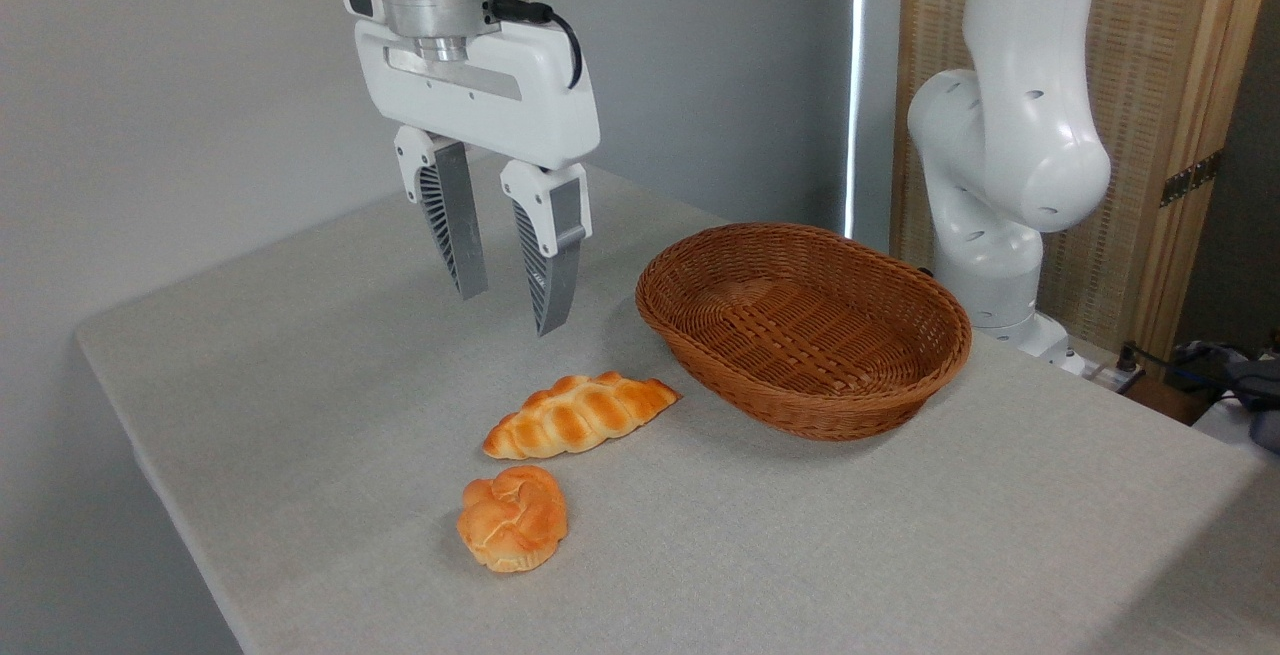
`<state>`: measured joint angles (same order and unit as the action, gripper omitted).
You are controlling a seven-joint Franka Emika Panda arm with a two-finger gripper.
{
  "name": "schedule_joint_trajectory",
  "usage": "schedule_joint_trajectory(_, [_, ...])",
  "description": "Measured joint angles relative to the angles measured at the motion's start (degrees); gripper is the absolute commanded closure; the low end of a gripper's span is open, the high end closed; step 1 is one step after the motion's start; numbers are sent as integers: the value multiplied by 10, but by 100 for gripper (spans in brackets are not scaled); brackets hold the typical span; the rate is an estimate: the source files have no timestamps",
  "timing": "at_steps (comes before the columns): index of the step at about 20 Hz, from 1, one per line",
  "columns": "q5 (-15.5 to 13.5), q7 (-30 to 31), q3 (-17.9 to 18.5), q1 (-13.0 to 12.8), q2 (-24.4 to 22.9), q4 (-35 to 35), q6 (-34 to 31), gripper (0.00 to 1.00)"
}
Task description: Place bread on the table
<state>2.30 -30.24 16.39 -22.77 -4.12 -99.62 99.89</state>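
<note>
camera: bread [512, 518] below gripper [510, 310].

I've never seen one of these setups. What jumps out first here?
Probably the white gripper, hanging open and empty above the grey table. Below it lie two golden breads: a braided loaf and, nearer the camera, a small knotted bun. To the right sits an empty brown wicker basket.

Soft, even indoor light, faint shadows on the table [330, 415], sharp focus.
</note>
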Motion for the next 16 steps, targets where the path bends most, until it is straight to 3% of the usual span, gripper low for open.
schedule_joint_trajectory(4, [0, 0, -29, 29, 0, 0, 0, 0])
schedule_joint_trajectory(16, [0, 0, -33, 36, 11, 0, 0, 0])
